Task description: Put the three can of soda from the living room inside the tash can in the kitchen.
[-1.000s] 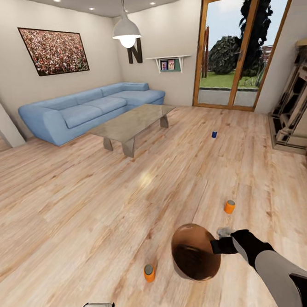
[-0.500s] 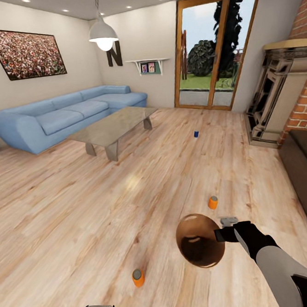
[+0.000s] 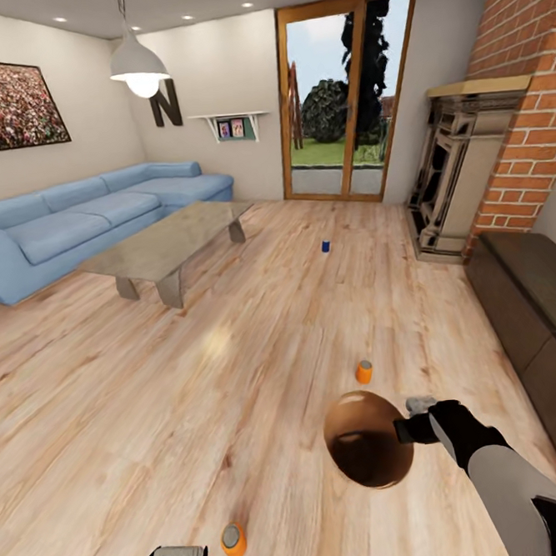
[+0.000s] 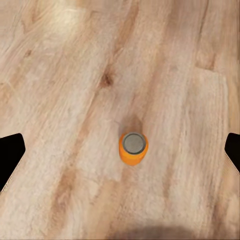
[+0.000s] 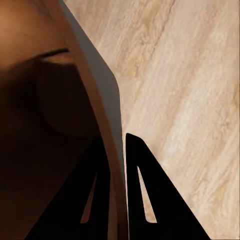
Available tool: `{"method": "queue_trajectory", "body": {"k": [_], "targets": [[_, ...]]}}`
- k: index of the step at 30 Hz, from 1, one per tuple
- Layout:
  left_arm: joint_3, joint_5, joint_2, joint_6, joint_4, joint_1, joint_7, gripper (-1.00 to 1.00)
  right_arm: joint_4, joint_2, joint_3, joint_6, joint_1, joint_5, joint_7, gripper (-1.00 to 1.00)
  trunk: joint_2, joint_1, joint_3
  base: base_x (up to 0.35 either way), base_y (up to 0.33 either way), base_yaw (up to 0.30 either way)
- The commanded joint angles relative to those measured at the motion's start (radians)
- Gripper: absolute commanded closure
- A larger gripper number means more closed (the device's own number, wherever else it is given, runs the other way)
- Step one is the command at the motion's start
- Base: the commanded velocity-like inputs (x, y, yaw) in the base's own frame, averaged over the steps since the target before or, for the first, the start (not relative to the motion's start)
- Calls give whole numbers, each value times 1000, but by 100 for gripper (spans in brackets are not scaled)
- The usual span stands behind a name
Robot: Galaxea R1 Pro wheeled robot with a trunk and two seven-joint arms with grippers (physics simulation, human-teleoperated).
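Our left gripper (image 4: 120, 150), jaws spread wide, hangs above the upright orange can (image 4: 133, 148), dead centre; our right gripper (image 5: 117, 185) pinches the bin's rim (image 5: 102, 100) at three o'clock.

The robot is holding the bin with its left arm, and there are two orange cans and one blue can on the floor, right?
Not quite. It is the right gripper that holds the bin, its fingers pinching the rim, as the head view shows. The rest is right: two orange cans and one blue can stand on the wood floor.
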Motion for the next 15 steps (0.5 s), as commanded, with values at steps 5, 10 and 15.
{"method": "queue_trajectory", "body": {"k": [5,10,15], "targets": [[0,0,1,0,0,0,0,-100,-1,-4,-30,55,-1,-13,3,100,0,0,2,289,33,-250],[0,0,1,-2,0,0,0,-100,-5,-6,-37,185,-2,-14,5,100,0,0,2,187,7,-182],[0,0,1,-5,0,0,0,-100,-8,-5,-120,223,-2,-13,4,100,0,0,-1,34,1,-110]]}}
